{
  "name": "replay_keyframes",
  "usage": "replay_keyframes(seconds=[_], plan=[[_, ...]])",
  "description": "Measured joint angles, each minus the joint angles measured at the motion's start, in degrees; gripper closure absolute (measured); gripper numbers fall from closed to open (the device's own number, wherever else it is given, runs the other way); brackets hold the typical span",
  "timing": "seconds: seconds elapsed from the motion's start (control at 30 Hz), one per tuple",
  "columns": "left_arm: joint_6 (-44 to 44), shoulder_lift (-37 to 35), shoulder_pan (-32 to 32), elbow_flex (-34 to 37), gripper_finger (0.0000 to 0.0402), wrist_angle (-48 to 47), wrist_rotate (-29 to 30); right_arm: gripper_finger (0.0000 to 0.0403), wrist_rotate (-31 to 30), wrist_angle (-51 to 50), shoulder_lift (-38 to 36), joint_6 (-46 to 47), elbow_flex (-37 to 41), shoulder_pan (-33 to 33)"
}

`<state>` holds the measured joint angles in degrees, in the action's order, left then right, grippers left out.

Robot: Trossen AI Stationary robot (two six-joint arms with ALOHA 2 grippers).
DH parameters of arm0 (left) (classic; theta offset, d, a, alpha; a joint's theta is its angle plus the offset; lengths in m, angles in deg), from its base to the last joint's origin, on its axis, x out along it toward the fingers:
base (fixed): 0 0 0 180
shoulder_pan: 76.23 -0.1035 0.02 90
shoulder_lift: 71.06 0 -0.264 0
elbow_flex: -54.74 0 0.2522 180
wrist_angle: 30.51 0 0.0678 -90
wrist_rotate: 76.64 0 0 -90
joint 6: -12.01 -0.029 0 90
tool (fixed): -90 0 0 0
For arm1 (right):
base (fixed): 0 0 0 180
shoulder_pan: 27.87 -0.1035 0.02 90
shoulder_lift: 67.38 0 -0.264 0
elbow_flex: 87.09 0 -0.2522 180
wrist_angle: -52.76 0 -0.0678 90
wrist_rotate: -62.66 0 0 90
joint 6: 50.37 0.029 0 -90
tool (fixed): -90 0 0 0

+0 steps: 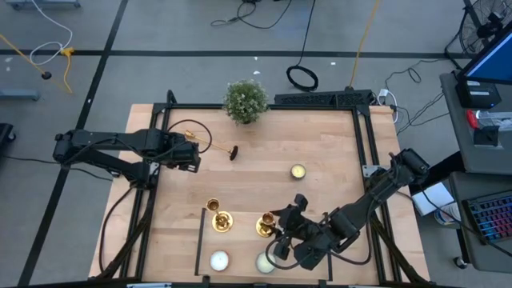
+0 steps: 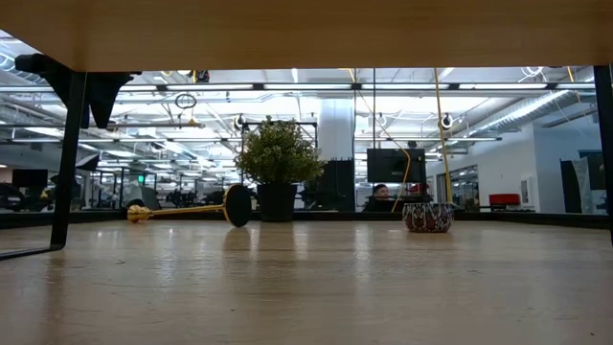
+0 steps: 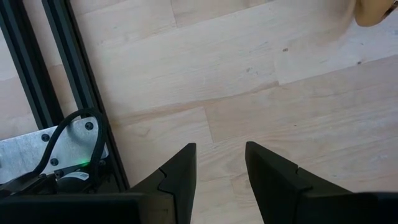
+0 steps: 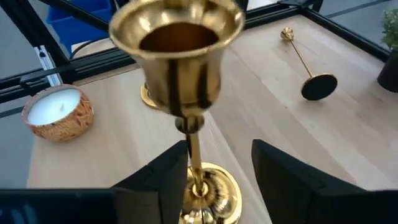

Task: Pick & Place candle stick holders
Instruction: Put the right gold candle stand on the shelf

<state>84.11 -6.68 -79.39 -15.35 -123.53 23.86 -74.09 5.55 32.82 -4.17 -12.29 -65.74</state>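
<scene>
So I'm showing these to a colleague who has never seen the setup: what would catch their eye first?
Probably the upright brass candlestick between the right gripper's open fingers, near the table's front edge. Next, another candlestick lying on its side toward the back, by the potted plant. The left gripper waits open and empty at the left edge.

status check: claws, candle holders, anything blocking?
Right claw open astride upright candle holder at the near edge. Left claw open, empty, far-left. Second holder upright, third lying by the plant. Tealights close by.
</scene>
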Motion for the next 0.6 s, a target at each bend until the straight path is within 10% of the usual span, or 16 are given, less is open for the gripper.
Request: replay_keyframes(seconds=[0.6], plan=[[-0.4,0.0,0.0,0.0,0.0256,0.0,1.5,0.0305,13.6,-5.8,-2.0,10.8,0.0,-1.6]])
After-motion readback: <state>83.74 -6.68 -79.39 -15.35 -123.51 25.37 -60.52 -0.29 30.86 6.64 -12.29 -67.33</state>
